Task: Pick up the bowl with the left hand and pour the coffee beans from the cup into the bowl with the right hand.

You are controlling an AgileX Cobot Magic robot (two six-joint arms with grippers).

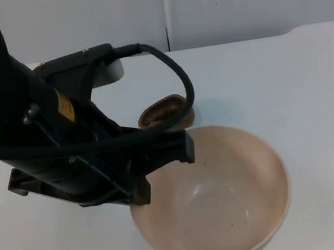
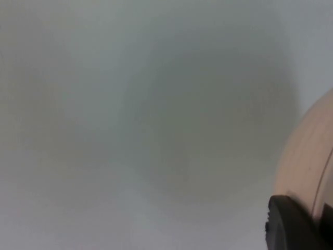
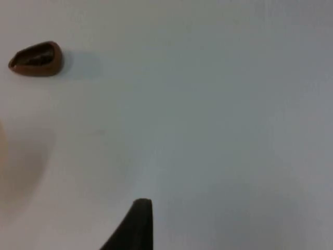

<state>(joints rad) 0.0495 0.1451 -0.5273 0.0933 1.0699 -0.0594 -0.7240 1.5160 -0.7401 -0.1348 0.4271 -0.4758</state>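
Observation:
A wide beige bowl (image 1: 228, 203) hangs above the table near the front, with only a few dark specks inside. My left gripper (image 1: 163, 170) is shut on its left rim, one finger inside and one outside. The bowl's outer wall (image 2: 307, 161) shows beside a fingertip (image 2: 291, 226) in the left wrist view, with a shadow on the table below. A small brown cup (image 1: 164, 113) with coffee beans stands on the table just behind the bowl. My right gripper (image 3: 136, 226) hovers over bare table, well away from the cup (image 3: 35, 58).
The white table (image 1: 298, 82) runs back to the grey partition wall (image 1: 249, 1). The left arm (image 1: 37, 131) covers much of the table's left side. A pale rounded camera sits on it.

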